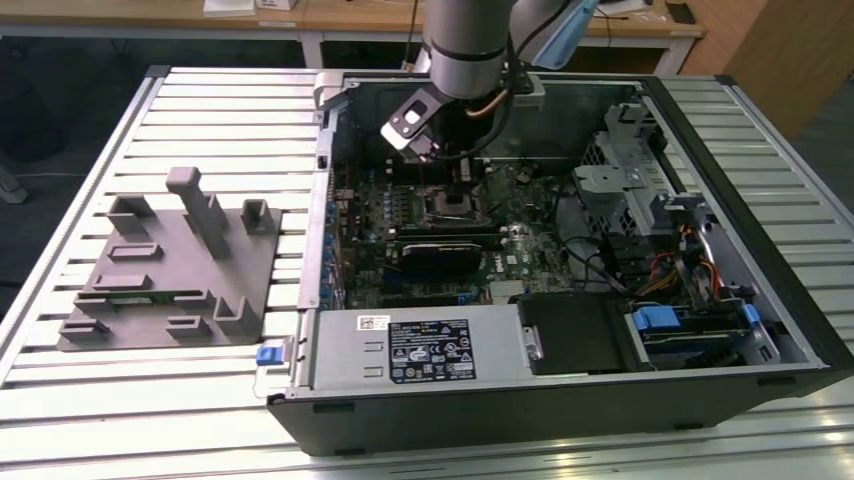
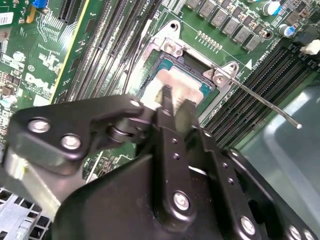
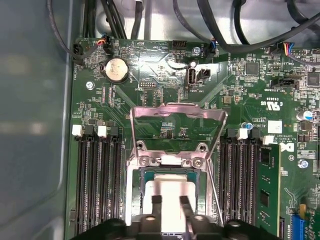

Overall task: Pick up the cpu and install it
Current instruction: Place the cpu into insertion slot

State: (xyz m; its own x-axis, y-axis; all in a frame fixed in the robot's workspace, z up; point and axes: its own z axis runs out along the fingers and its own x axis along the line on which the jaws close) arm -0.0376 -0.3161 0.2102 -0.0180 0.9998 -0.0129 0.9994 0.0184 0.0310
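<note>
Exterior view framing took in the slatted table [image 1: 80, 400], with a grey fixture [image 1: 174, 280] on it towards that view's left. Beside the fixture lay the opened computer case [image 1: 561, 400], and the arm reached down into it, the gripper [image 1: 461, 185] over the motherboard [image 1: 521, 250].

In the first wrist view the socket [image 3: 131, 197] stood uncovered, its load plate [image 3: 175, 109] swung up. The second wrist view showed the lever [image 2: 265, 102] released to one side. The cpu [image 3: 170, 186] lay flat inside the socket frame, silvery top upward.

Judged by its look, the chip was light, stiff and thin, with a smooth, slippery lid. The contacts beneath it and the socket's pins were the fragile parts. Opposite edges, with the chip kept level, seemed the safest hold, rather than pressure on the lid.

In both wrist views the two slim fingertips [image 3: 156, 201] hung directly over the lid, parted by a narrow gap through which bare metal showed. Nothing sat between them. Whether their tips touched the lid could not be told.
</note>
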